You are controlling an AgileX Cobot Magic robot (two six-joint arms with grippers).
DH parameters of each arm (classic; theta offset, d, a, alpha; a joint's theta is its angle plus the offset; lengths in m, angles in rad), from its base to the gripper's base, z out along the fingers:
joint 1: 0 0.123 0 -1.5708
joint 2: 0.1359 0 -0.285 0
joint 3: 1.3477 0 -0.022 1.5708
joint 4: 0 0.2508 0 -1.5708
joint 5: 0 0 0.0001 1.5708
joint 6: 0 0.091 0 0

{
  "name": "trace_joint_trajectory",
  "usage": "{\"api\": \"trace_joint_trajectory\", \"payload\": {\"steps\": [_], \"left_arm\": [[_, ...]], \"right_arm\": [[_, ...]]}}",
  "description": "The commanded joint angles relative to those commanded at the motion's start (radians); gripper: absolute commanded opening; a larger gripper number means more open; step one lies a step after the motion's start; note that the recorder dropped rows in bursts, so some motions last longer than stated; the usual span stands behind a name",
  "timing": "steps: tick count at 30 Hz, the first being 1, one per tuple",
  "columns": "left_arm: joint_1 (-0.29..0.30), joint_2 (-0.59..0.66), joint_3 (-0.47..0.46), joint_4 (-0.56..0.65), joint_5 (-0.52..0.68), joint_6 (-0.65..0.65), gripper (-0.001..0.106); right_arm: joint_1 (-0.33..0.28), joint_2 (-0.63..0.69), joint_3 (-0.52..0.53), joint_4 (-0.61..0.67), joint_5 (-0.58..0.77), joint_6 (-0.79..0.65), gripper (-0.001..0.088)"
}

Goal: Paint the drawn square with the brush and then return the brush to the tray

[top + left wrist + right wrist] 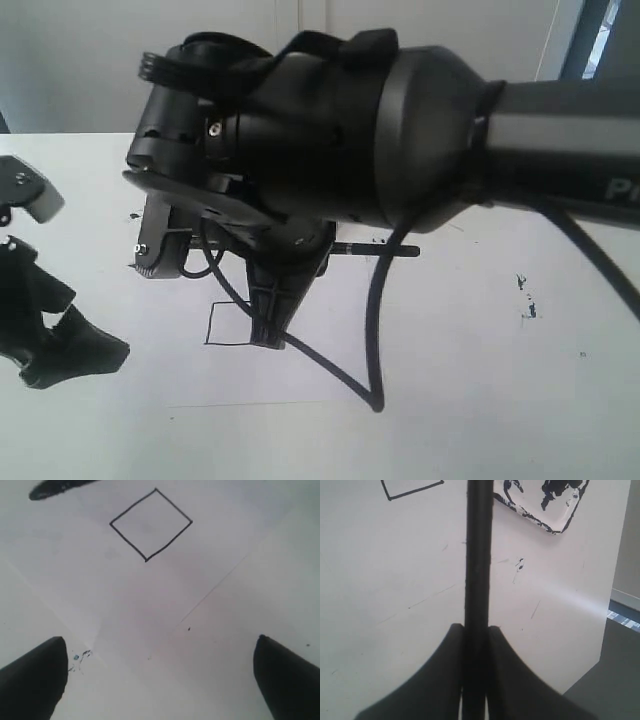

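On the white sheet we note the drawn square, its outline black and its inside blank. We find the right gripper closed narrow on the brush, the shaft running straight out between its fingers. From the exterior view its fingertips stand at the square's right edge. Past the shaft lies the tray, blotted dark blue-black. The left gripper hovers near the square, jaws wide apart and empty.
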Motion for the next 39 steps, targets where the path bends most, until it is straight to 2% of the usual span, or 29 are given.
{"api": "trace_joint_trajectory", "payload": {"steps": [2, 4, 8, 13, 17, 27, 32, 39], "left_arm": [[-0.045, 0.070, -0.036, 0.222, -0.006, -0.193, 0.104], [-0.081, 0.119, -0.066, 0.347, -0.015, -0.300, 0.104], [-0.144, 0.215, -0.157, 0.451, -0.028, -0.379, 0.104], [-0.153, 0.303, -0.215, 0.469, -0.019, -0.393, 0.104], [-0.164, 0.352, -0.223, 0.471, -0.016, -0.390, 0.104], [-0.263, 0.364, -0.229, 0.528, -0.084, -0.359, 0.104], [-0.273, 0.369, -0.229, 0.528, -0.102, -0.348, 0.104], [-0.273, 0.456, -0.229, 0.528, -0.089, -0.345, 0.104]], "right_arm": [[-0.024, -0.013, 0.000, 0.033, 0.000, -0.024, 0.0000], [-0.039, -0.016, 0.000, 0.084, 0.000, -0.037, 0.0000], [-0.046, -0.016, 0.004, 0.096, 0.000, -0.054, 0.0000], [-0.070, -0.016, 0.052, 0.098, 0.000, -0.071, 0.0000], [-0.091, -0.016, 0.083, 0.097, 0.000, -0.074, 0.0000], [-0.110, -0.016, 0.115, 0.096, 0.000, -0.077, 0.0000], [-0.110, -0.016, 0.118, 0.101, 0.000, -0.073, 0.0000], [-0.110, -0.016, 0.118, 0.108, 0.000, -0.070, 0.0000]]}}
